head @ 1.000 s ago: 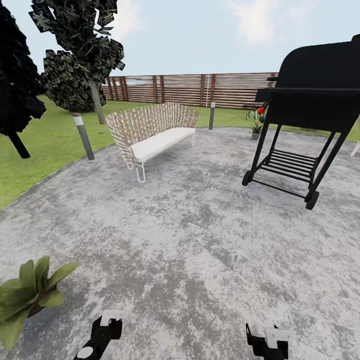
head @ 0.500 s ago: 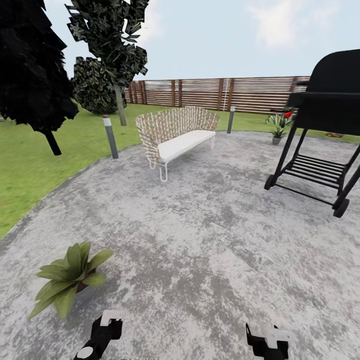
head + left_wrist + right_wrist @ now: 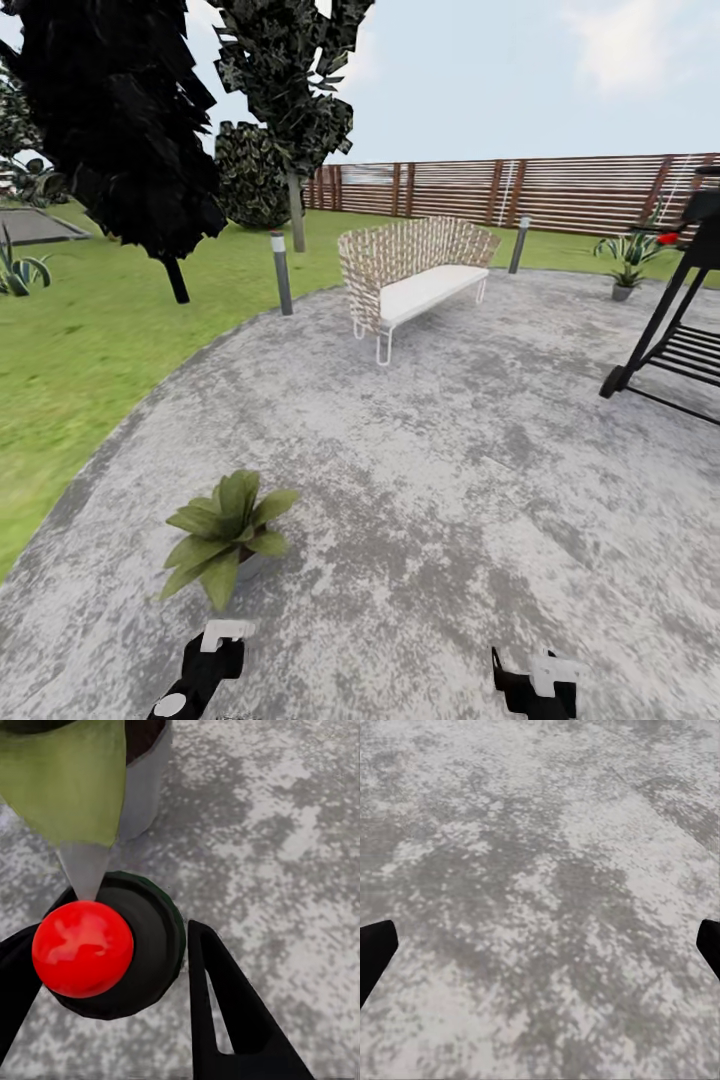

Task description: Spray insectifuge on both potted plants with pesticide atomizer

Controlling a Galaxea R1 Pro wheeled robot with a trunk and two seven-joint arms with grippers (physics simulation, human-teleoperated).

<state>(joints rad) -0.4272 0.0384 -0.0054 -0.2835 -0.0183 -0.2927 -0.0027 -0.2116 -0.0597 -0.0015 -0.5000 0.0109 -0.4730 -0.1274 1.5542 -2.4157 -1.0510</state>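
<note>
In the left wrist view my left gripper is shut on the pesticide atomizer, seen from above as a dark green round body with a red ball on top. Just beyond it hang a broad green leaf and the grey pot of a potted plant. In the head view that potted plant is a low green rosette on the stone patio, just ahead of my left gripper. My right gripper hangs open over bare stone, its fingertips far apart.
A wicker bench stands mid-patio, with grey lamp posts at the patio's edge. The black grill is at the right. A striped agave sits by the brown fence. Dark trees and lawn lie to the left.
The whole head view has swung to the left, so the plant, bench and grill sit further right in the picture. Both grippers keep their place in the frame.
</note>
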